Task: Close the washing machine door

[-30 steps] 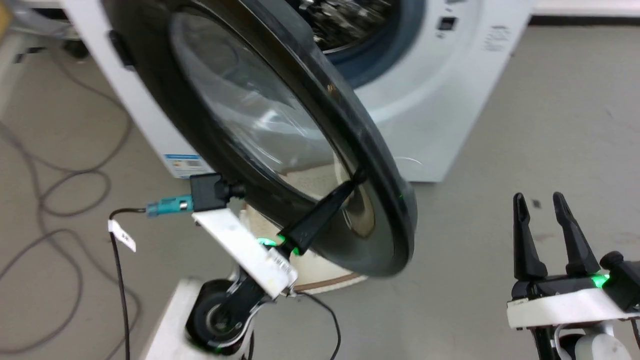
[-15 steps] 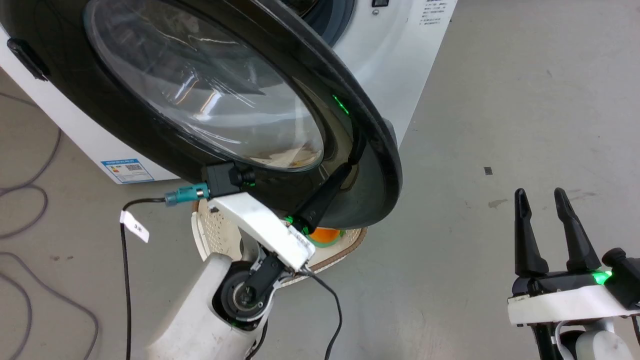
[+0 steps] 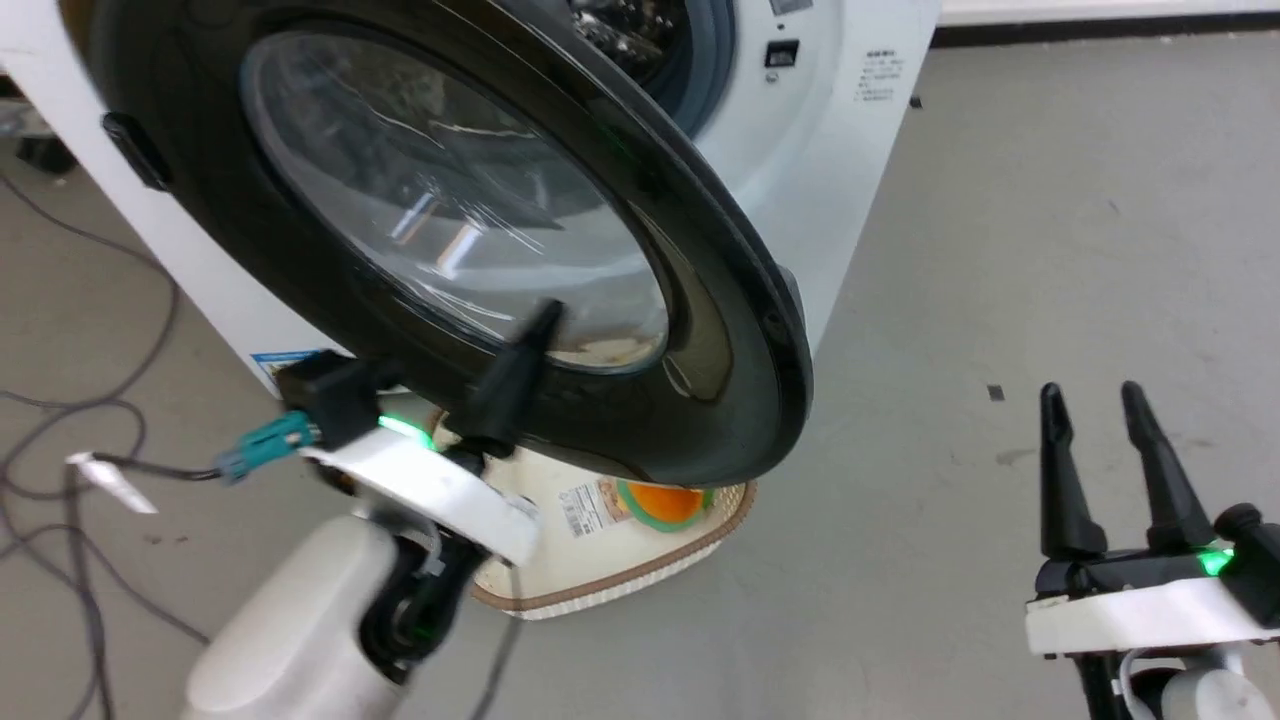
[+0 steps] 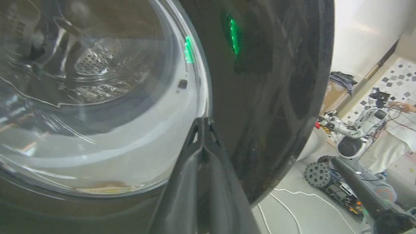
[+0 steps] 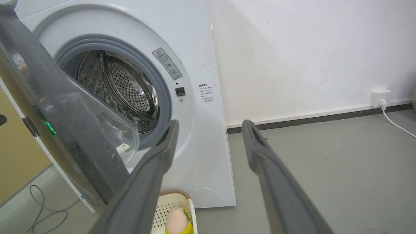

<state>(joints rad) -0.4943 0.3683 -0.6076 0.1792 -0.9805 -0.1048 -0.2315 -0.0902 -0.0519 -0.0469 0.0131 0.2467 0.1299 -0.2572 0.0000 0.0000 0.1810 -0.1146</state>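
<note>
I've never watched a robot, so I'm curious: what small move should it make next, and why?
Probably draw the left gripper back from the door so the right one can push it toward the washing machine. The left gripper is shut and aimed at the door, which stands well open.

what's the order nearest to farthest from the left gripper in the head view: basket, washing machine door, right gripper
1. washing machine door, right at the left gripper's shut fingertips.
2. basket, on the floor just below that gripper.
3. right gripper, far off at the lower right, open.
</note>
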